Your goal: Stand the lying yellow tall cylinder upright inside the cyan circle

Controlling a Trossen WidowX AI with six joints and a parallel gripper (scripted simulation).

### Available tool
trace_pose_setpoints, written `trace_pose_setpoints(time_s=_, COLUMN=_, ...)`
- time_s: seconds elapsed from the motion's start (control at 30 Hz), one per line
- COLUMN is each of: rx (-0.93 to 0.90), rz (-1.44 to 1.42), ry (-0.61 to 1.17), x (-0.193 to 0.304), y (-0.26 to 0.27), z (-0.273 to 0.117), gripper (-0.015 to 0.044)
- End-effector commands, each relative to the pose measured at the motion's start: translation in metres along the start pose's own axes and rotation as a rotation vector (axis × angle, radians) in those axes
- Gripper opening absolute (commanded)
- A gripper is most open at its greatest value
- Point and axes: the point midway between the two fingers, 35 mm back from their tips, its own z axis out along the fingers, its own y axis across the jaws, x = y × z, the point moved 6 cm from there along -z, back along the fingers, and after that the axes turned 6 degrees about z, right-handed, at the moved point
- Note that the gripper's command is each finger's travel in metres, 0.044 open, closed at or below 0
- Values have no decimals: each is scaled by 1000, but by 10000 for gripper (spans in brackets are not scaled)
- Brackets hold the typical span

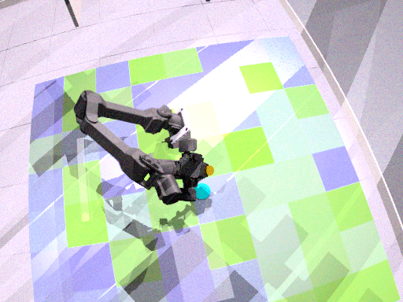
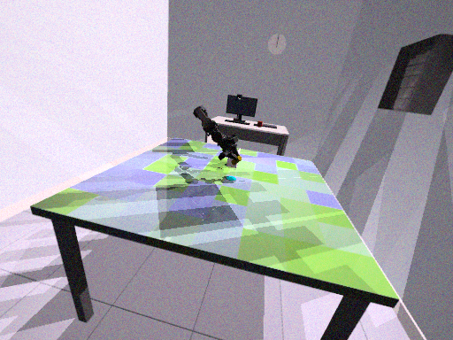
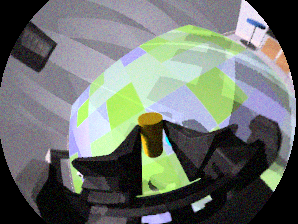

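My gripper [image 3: 150, 124] is clamped partway shut on the yellow cylinder [image 3: 150, 133], which stands between the jaws, seemingly near upright. I see the cyan circle [image 1: 202, 191] below and just beside it, so I must move the cylinder over the circle and lower it.

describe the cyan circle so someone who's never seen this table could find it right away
Start at the patchwork green-and-purple table and follow the dark arm to its end effector, which grips the yellow cylinder. Just beside it lies the cyan circle, the only bright turquoise round spot among angular patches.
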Motion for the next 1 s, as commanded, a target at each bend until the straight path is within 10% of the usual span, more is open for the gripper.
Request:
trace_pose_setpoints(time_s=0.0, rx=-9, rz=-8, ry=-38, x=3, y=1, z=0, gripper=105)
trace_pose_setpoints(time_s=0.97, rx=3, rz=-67, ry=-248, x=15, y=-1, z=-4, gripper=105)
